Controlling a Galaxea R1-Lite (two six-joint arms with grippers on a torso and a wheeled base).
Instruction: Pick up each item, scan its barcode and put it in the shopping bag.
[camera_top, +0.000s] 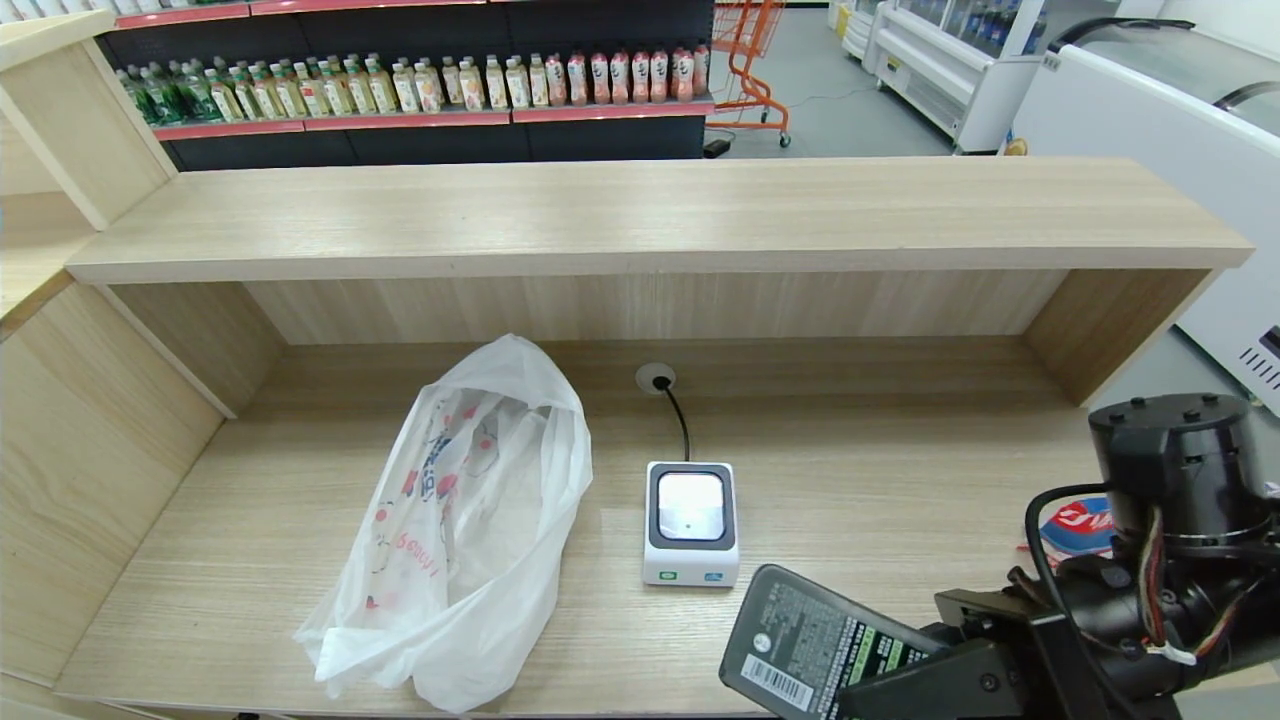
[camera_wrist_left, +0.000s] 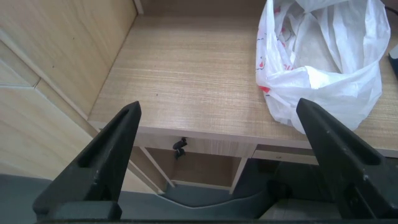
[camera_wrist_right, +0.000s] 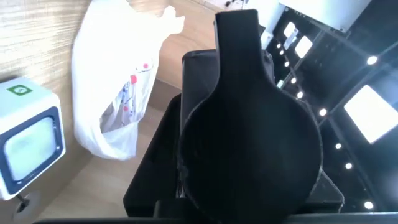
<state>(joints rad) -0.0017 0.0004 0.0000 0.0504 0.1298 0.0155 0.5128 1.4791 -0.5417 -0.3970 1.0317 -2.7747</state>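
While right gripper (camera_top: 925, 668) pinches dark barcode-labelled pouch (camera_top: 800, 640) near scanner (camera_top: 691, 520), label upward, scan seems pending. Shopping bag (camera_top: 470, 530) lies beside scanner, contents unclear. Left gripper (camera_wrist_left: 217, 127) spread, empty. Red-blue packet (camera_top: 1078, 527) left to do.

Bare table (camera_top: 880, 470) btw scanner (camera_top: 691, 523) and R side wall (camera_top: 1110, 330), also L of shopping bag (camera_top: 470, 520). Bag-to-scanner gap narrow. Thin cable (camera_top: 680, 420) runs rearward from scanner. Raised ledge (camera_top: 650, 215) closes the back. Front edge R of scanner taken by dark pack (camera_top: 800, 640) in R end effector (camera_top: 900, 672).
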